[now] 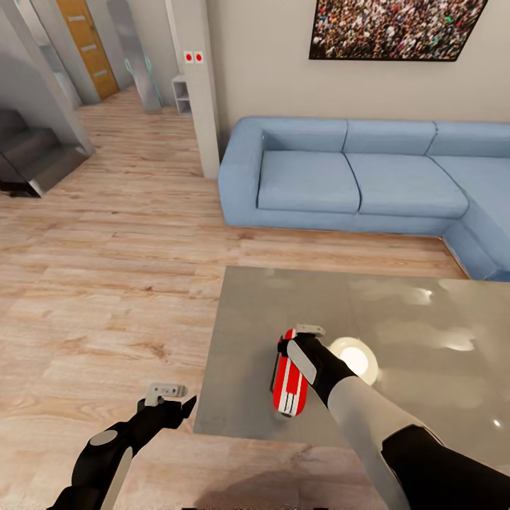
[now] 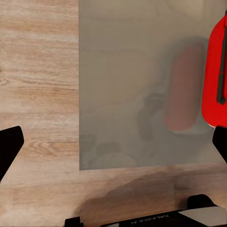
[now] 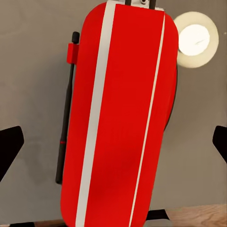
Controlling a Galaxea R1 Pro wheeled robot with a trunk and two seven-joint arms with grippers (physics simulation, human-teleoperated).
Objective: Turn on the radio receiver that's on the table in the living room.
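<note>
Red with white stripes, the radio receiver [image 1: 289,379] stands upright near the front-left corner of my glossy grey table [image 1: 425,397]. My right claw [image 1: 301,347] hangs directly above it, fingers spread wide. My left claw [image 1: 170,404] hovers beside the table's edge over the wood floor [image 1: 106,283], also spread.

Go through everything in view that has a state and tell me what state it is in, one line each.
radio receiver: standing upright on the table, near its front edge, under the right gripper.
table: glossy top, holding the radio.
right gripper: open, over the radio, fingertips wide apart in its wrist view.
left gripper: open, above the floor beside the table, holding nothing.
</note>
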